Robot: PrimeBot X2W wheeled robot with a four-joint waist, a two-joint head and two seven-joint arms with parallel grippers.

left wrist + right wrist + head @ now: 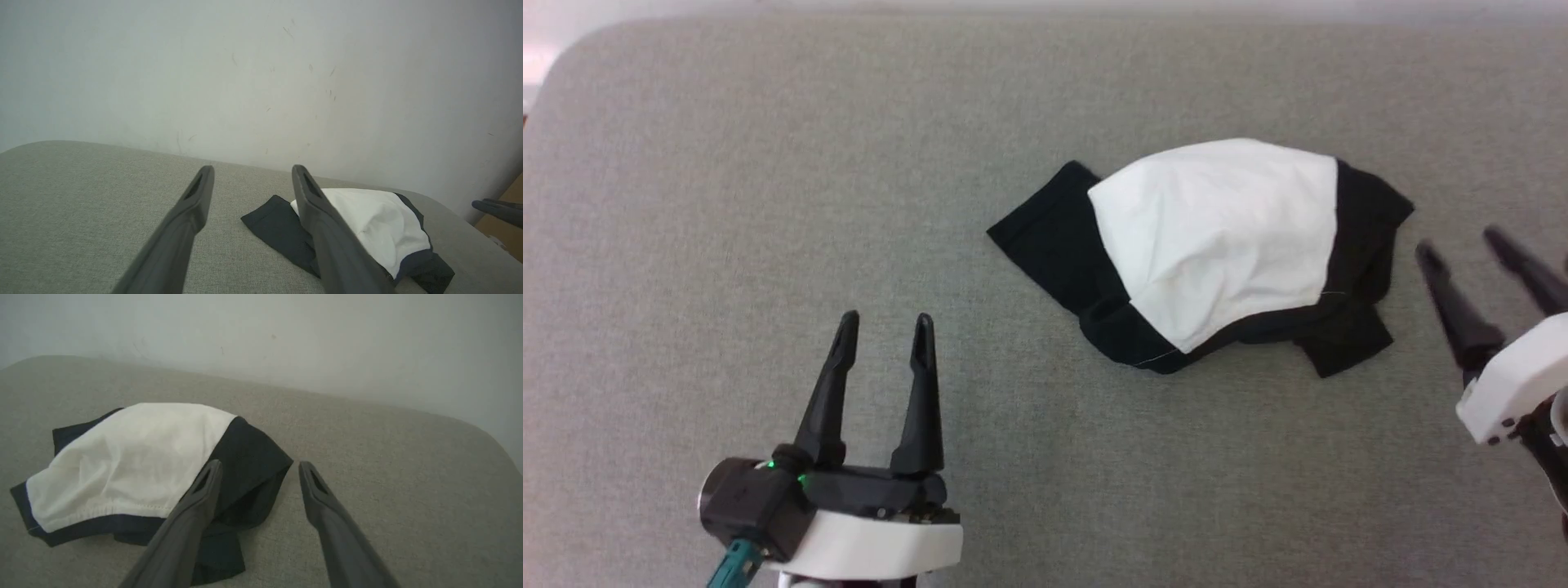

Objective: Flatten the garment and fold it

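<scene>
The garment (1217, 245) lies bunched toward the counter's (768, 163) right edge. The left pincer (886, 327) and right pincer (1460, 243) hover spread, empty.

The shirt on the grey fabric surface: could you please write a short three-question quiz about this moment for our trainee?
1. True or false: the left gripper is shut on the shirt.
2. Which gripper is nearer the shirt? A) left gripper B) right gripper C) both touch it
3. Fill in: the shirt lies bunched on the grey fabric surface, its body ___ and its sleeves black.
Key: 1 false; 2 B; 3 white.
</scene>
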